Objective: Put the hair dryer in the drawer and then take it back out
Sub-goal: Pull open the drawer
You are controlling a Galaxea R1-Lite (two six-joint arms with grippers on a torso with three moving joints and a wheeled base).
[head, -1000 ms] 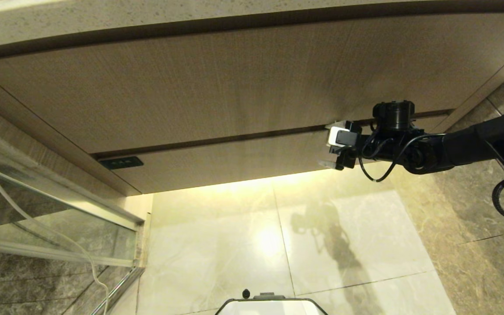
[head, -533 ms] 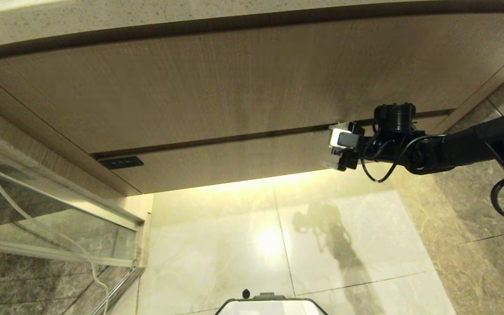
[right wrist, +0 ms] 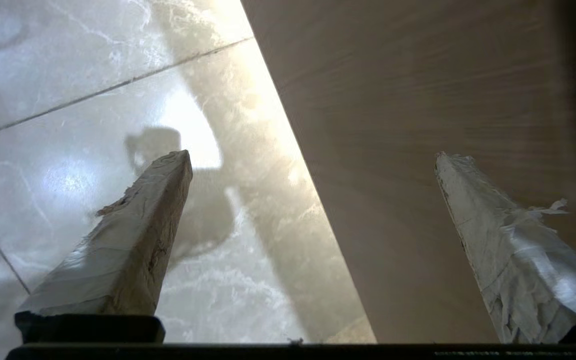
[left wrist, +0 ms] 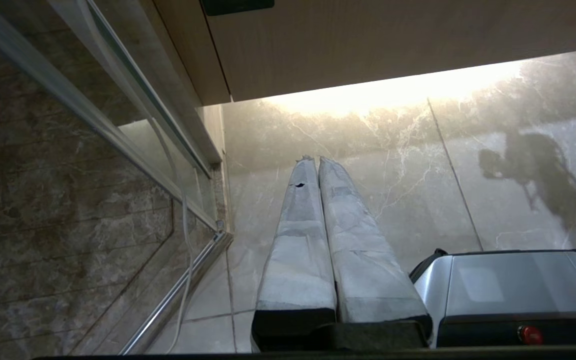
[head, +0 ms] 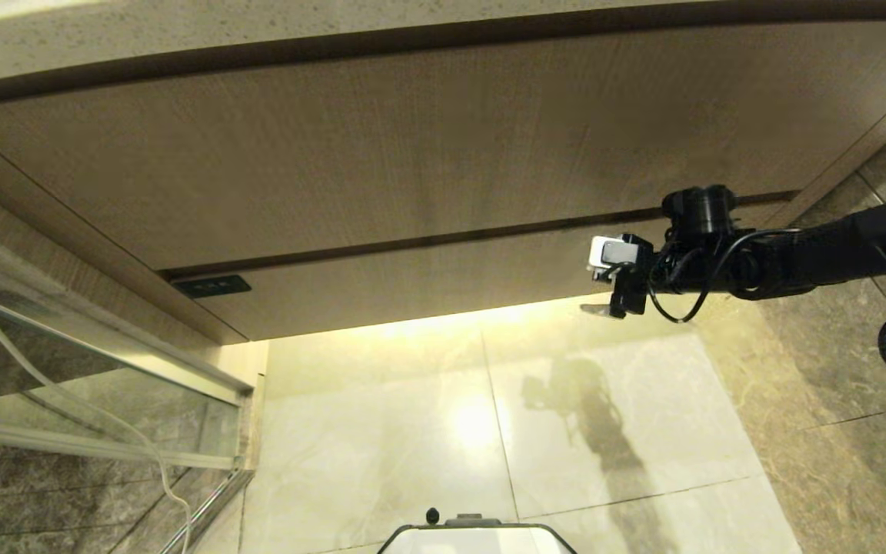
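1. The drawer (head: pixel 412 288) is closed, its low front at 6 o'clock of the taller panel (head: pixel 381 161), black label (head: pixel 212 286) at its 9 o'clock end.
2. My right gripper (head: pixel 603 286) hangs spread wide and empty at the drawer front's 3 o'clock end.
3. My left gripper (left wrist: pixel 314 159) is pressed together over the floor tiles (left wrist: pixel 418 165).
4. The hair dryer is nowhere in sight.

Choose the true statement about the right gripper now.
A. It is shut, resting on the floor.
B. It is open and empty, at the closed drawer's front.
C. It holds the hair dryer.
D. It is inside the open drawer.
B: the right gripper has its fingers spread wide with nothing between them, in front of the closed drawer.
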